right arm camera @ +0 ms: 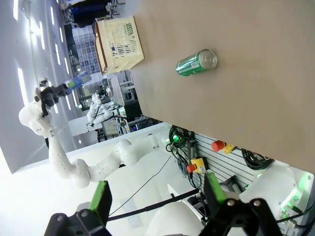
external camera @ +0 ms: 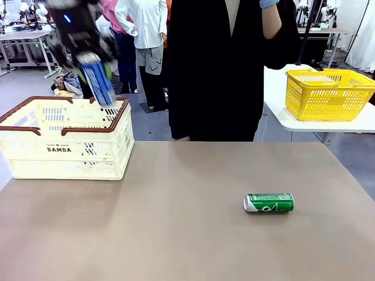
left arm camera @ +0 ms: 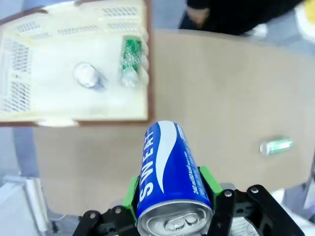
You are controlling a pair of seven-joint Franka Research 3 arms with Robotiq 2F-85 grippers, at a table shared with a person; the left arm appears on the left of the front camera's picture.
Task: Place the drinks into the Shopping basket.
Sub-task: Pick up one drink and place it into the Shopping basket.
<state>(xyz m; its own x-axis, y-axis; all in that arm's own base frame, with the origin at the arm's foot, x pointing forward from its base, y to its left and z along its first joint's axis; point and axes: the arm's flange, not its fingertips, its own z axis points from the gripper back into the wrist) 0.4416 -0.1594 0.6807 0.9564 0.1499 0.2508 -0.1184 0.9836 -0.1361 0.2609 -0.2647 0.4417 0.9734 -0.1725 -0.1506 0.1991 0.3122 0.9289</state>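
Held high above the right end of the large cream-white slotted plastic basket [external camera: 64,153] with brown rim and handles, at the table's left: a tilted blue slim drink can [external camera: 98,83] with white lettering and a silver top. Clamped in the left gripper [external camera: 88,61], black with two fingers, well clear of the brown rim; cannot tell whether inside or outside the rim line.

From the left wrist, green pads [left arm camera: 209,179] pressed on both flanks of the can, silver top toward the camera, bottom aimed near the basket's near right corner. Inside the basket, a green cylinder [left arm camera: 130,59] lying along the right wall and a round pale-topped object [left arm camera: 86,75] beside it, too blurred to name. Bare basket floor to the left of both.

Wide open stretch of brown tabletop [external camera: 176,234] between the basket and the green slim drink can [external camera: 268,202] with white lettering. Lying on its side right of centre, silver top toward picture right, free on all sides.

Past the far edge, a person in black [external camera: 217,70] close to the table. Off to the right, a yellow mesh basket [external camera: 331,93] on a white side table, well apart.

Right gripper [right arm camera: 156,196] spread wide, gripping nothing.
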